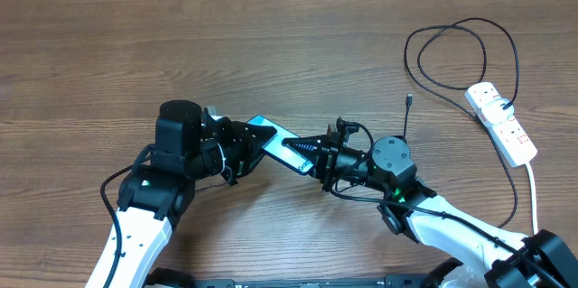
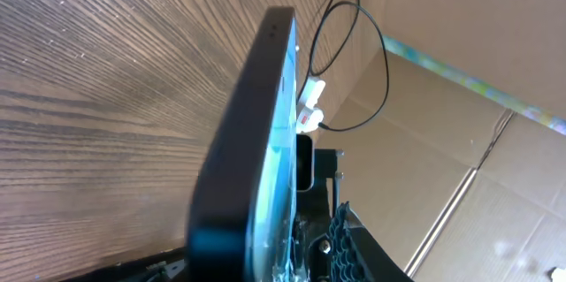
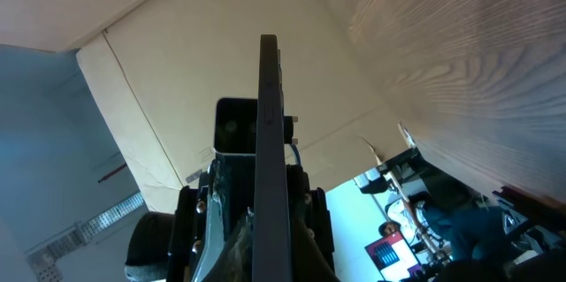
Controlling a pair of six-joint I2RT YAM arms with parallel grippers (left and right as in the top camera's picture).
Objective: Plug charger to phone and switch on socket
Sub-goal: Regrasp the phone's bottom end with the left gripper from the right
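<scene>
Two jaws clamp phone (image 1: 274, 136) ends | socket (image 1: 502, 123) well apart, right

Open table (image 1: 181, 35) left and rear, charger (image 1: 470, 21) loop and socket (image 1: 502, 122) crowd right edge

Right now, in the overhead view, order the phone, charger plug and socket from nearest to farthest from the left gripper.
1. phone, held in the left gripper, centre.
2. charger plug, lying loose to the right.
3. socket, at the far right.

No legible txt, phone (image 1: 269, 131) screen too small/angled
</scene>
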